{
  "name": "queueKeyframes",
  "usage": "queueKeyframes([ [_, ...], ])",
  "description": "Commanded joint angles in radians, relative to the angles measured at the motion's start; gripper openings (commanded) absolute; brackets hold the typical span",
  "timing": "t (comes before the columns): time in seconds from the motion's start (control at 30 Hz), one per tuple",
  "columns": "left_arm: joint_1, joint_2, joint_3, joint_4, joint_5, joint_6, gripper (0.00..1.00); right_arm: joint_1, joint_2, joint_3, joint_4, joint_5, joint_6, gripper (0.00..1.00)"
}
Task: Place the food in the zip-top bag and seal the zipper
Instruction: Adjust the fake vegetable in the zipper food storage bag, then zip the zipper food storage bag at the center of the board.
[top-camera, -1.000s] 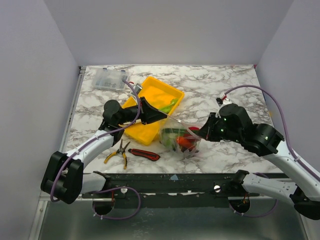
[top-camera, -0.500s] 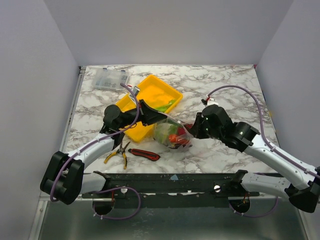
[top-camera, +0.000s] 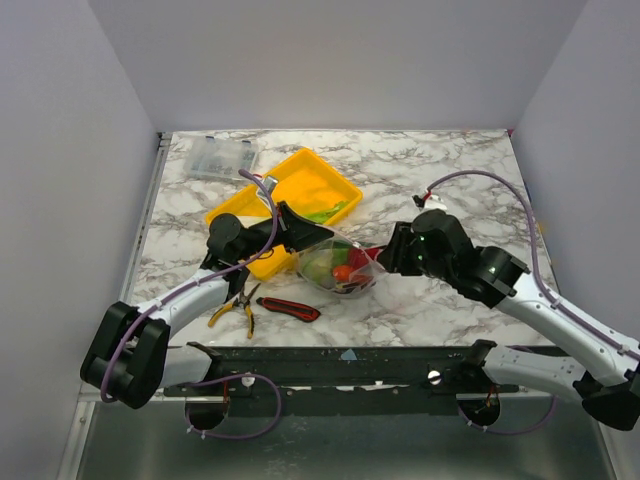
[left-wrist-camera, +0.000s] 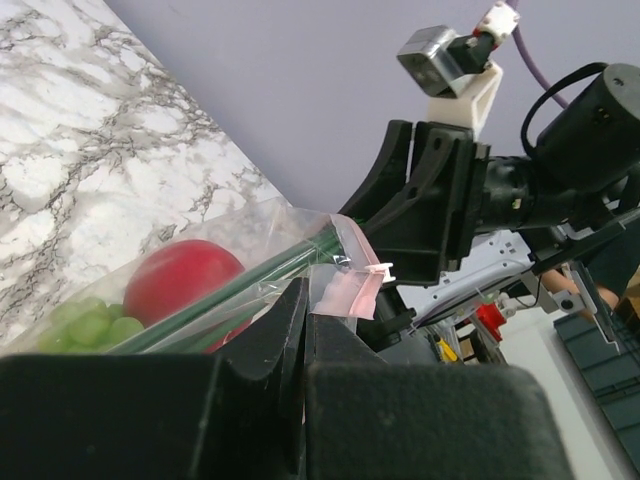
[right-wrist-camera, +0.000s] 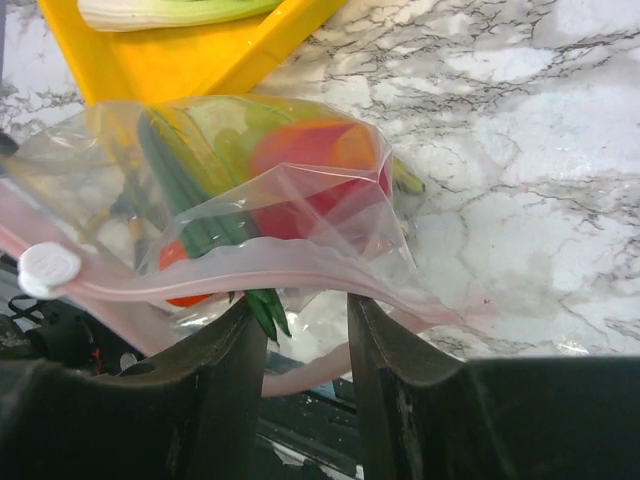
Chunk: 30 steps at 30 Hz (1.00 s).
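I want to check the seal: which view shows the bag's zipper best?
Right wrist: the pink zipper runs across most of the frame. Left wrist shows only its pink end; in the top view it is too small to make out.

White shells and black joints are seen on the left arm (top-camera: 190, 295) and right arm (top-camera: 560, 315). A purple cable (top-camera: 480, 173) is looped over each. The right gripper (right-wrist-camera: 303, 325) is fitted with matte black fingers (right-wrist-camera: 225, 385); a grey wrist camera (left-wrist-camera: 437, 55) is carried on a white bracket (left-wrist-camera: 470, 97).
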Motion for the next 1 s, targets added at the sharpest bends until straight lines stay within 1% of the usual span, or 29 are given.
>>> queueKeyframes([
  [0.0, -0.005, -0.024, -0.005, 0.019, -0.012, 0.013, 0.00, 0.005, -0.043, 0.103, -0.167, 0.005, -0.054, 0.41],
  [0.1, -0.005, -0.034, -0.002, -0.002, -0.013, 0.025, 0.00, 0.005, -0.060, 0.199, -0.255, -0.001, -0.119, 0.43],
  [0.17, -0.005, -0.038, 0.006, -0.017, -0.010, 0.032, 0.00, 0.005, -0.062, 0.255, -0.249, -0.079, -0.220, 0.43],
  [0.23, -0.005, -0.037, 0.013, -0.021, -0.006, 0.032, 0.00, 0.005, -0.054, 0.287, -0.190, -0.163, -0.304, 0.44],
  [0.3, -0.005, -0.035, 0.018, -0.021, -0.005, 0.031, 0.00, 0.006, -0.026, 0.296, -0.090, -0.263, -0.392, 0.47],
  [0.4, -0.005, -0.029, 0.020, -0.022, -0.007, 0.026, 0.00, 0.007, 0.066, 0.323, 0.000, -0.348, -0.498, 0.49],
  [0.47, -0.005, -0.032, 0.019, -0.028, -0.009, 0.025, 0.00, 0.008, 0.131, 0.354, 0.042, -0.392, -0.541, 0.50],
  [0.53, -0.005, -0.036, 0.017, -0.033, -0.008, 0.028, 0.00, 0.018, 0.179, 0.379, 0.071, -0.395, -0.573, 0.50],
  [0.6, -0.004, -0.041, 0.020, -0.043, -0.006, 0.033, 0.00, 0.030, 0.217, 0.413, 0.065, -0.362, -0.601, 0.50],
  [0.7, -0.004, -0.042, 0.024, -0.050, -0.008, 0.039, 0.00, 0.037, 0.242, 0.436, 0.041, -0.355, -0.641, 0.49],
  [0.83, -0.004, -0.034, 0.030, -0.043, -0.006, 0.032, 0.00, 0.043, 0.242, 0.416, -0.004, -0.361, -0.677, 0.45],
  [0.97, -0.004, -0.029, 0.032, -0.030, 0.001, 0.016, 0.00, 0.047, 0.204, 0.361, -0.021, -0.350, -0.706, 0.46],
])
